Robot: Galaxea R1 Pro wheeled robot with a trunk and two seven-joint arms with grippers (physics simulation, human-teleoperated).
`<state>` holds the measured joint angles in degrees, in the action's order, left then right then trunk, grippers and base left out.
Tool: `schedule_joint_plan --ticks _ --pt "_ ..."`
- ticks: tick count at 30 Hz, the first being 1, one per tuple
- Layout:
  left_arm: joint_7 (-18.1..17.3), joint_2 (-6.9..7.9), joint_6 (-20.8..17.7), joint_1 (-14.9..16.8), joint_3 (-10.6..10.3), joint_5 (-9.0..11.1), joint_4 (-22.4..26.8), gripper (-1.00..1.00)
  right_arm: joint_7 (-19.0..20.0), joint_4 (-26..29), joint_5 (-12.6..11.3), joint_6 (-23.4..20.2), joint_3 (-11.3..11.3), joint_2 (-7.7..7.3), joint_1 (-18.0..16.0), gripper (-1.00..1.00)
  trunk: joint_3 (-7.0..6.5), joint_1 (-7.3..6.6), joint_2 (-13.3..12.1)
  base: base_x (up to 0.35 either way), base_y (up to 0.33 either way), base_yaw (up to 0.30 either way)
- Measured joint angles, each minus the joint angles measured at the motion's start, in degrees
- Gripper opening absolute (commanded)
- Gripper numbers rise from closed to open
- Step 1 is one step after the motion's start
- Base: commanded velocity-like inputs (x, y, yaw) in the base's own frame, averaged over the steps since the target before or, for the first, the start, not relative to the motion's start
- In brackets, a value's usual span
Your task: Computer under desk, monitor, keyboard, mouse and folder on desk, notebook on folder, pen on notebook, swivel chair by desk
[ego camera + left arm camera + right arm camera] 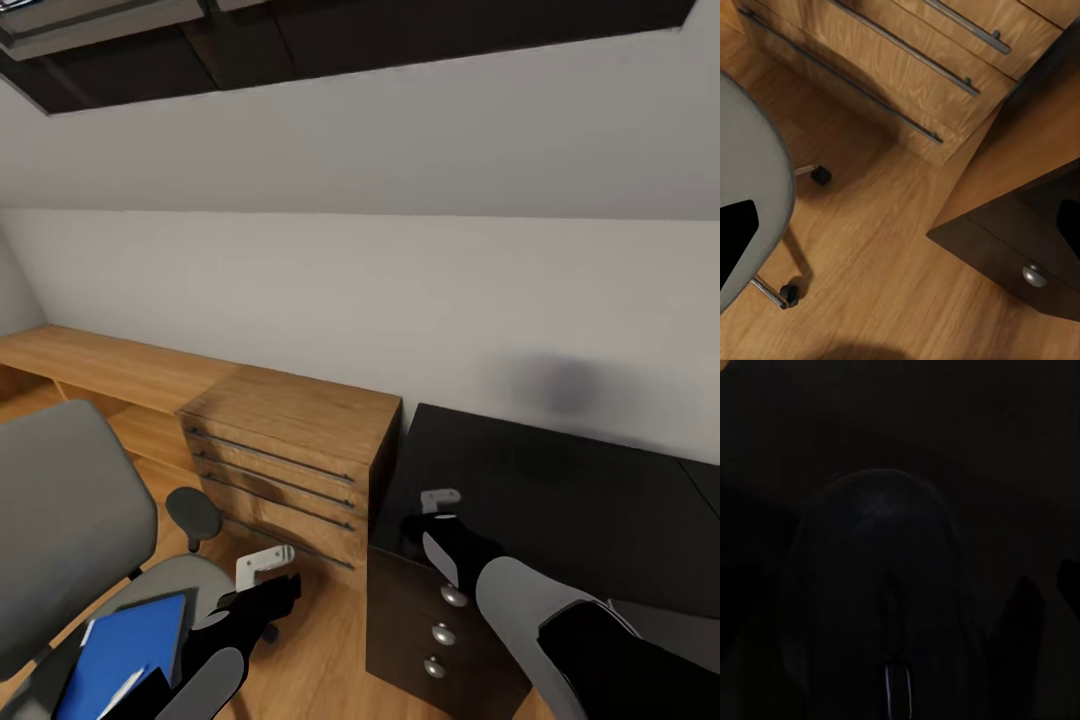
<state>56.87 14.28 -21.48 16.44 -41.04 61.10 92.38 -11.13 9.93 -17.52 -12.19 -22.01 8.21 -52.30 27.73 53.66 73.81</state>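
The grey swivel chair (60, 520) stands at the lower left, its seat edge (750, 172) and castors over the wood floor. On the seat lies the blue folder (130, 650), with a slim white strip that looks like the pen (120, 690) on it. My left gripper (270, 590) hangs open beside the chair above the floor, empty (900, 229). My right gripper (430, 520) is low over the left end of the black desk (560, 500). Its very dark wrist view has the mouse (877, 585) close beneath the gripper (900, 585), with a finger (1069, 574) far out to the side.
A light-wood drawer unit (290, 450) stands between chair and desk, joined to a low wood shelf (100, 365) along the sloped wall. Under the desk's left end is a dark drawer unit with round knobs (440, 630). Wood floor (885, 247) lies between these.
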Motion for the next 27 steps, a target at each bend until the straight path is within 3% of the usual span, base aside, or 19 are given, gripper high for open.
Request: schedule_joint_plan --ticks 11,12,27 --pt "0.1 0.0 0.0 0.0 0.0 0.0 0.0 1.0 -0.1 0.4 0.2 -0.4 0.0 -0.01 0.0 1.0 0.19 0.23 0.4 0.0 0.0 0.0" --pt "0.1 0.0 0.0 0.0 0.0 0.0 0.0 1.0 -0.1 0.4 0.2 -0.4 0.0 -0.01 0.0 -1.0 0.19 0.23 0.4 0.0 0.0 0.0" --pt "0.1 0.03 0.0 0.0 0.0 0.1 -0.1 1.0 -0.1 0.5 0.7 -0.5 -0.1 -0.02 0.0 -1.0 0.18 0.23 0.4 0.0 0.0 0.0"
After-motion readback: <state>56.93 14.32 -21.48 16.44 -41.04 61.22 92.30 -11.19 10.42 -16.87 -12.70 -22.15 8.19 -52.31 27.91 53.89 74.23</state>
